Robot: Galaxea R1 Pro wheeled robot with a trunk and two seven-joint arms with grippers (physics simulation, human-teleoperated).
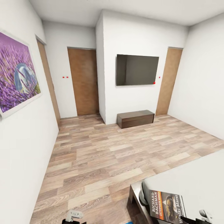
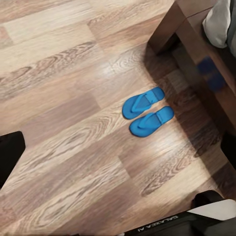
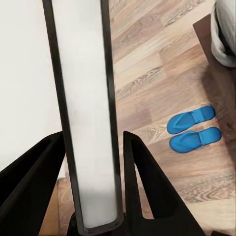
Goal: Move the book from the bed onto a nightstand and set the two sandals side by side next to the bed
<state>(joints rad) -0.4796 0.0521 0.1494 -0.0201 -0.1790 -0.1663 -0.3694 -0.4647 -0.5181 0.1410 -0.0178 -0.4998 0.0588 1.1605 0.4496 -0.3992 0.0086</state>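
Observation:
The book, black and orange with white lettering, is held in my right gripper in front of the bed corner, at the bottom right of the head view. Two blue sandals rest side by side on the wood floor, close to the bed's dark frame. They show again as the sandals in the right wrist view. My left gripper hangs open above the floor short of the sandals, holding nothing. My right gripper is closed on the book, with its pale pages and dark covers edge-on between its fingers. The nightstand is out of view.
A low dark cabinet stands under a wall-mounted TV across the room. Brown doors are in the far walls, and a purple picture hangs on the left wall. Pale bedding hangs over the bed corner.

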